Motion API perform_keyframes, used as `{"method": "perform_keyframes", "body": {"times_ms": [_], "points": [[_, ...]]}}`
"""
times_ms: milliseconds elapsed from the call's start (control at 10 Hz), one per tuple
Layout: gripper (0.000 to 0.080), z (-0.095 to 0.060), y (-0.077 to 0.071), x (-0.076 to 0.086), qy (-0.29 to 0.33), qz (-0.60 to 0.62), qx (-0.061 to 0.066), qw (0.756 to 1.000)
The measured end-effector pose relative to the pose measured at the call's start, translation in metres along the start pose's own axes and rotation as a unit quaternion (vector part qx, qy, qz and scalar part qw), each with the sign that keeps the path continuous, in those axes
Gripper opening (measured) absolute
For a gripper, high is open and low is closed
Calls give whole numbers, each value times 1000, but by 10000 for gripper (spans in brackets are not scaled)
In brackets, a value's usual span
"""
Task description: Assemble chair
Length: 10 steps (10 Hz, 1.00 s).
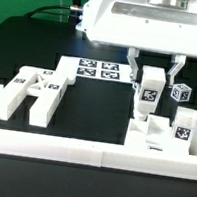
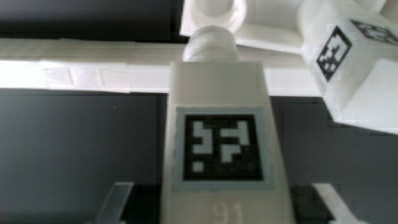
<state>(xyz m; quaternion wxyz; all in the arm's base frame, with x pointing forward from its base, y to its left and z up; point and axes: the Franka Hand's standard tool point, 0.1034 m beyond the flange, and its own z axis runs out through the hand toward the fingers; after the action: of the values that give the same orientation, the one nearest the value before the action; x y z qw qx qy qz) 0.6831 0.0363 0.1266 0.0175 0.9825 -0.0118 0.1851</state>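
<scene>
Black table [image 1: 95,111] | gripper [image 1: 154,80] clenched on tagged white leg [image 1: 146,96], upright | over chair parts [image 1: 143,141], exterior view's right, likely aligning for insertion

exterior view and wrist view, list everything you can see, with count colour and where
bar: 1, white, tagged, upright, exterior view's right
block: 1, white, tagged, beside the bar toward the exterior view's right
right parts: count unclear, white, tagged, below the bar
left parts: several, white, tagged, exterior view's left
marker board: 1, white, mid table
rail: 1 clear, white, front edge
table: 1, black
hand: 1, white, closed on the bar
</scene>
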Motion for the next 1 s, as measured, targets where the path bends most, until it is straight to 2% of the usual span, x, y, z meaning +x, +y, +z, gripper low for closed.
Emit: {"method": "perform_keyframes", "body": {"times_ms": [400,600,800,1000], "points": [[291,3,-1,-1,-1,-2,0,1000],[291,19,-2,-8,0,-7,-3,1000],[291,19,4,-6,11,-12,-4,1000],[291,19,3,-6,19,-13,-4,1000]]}}
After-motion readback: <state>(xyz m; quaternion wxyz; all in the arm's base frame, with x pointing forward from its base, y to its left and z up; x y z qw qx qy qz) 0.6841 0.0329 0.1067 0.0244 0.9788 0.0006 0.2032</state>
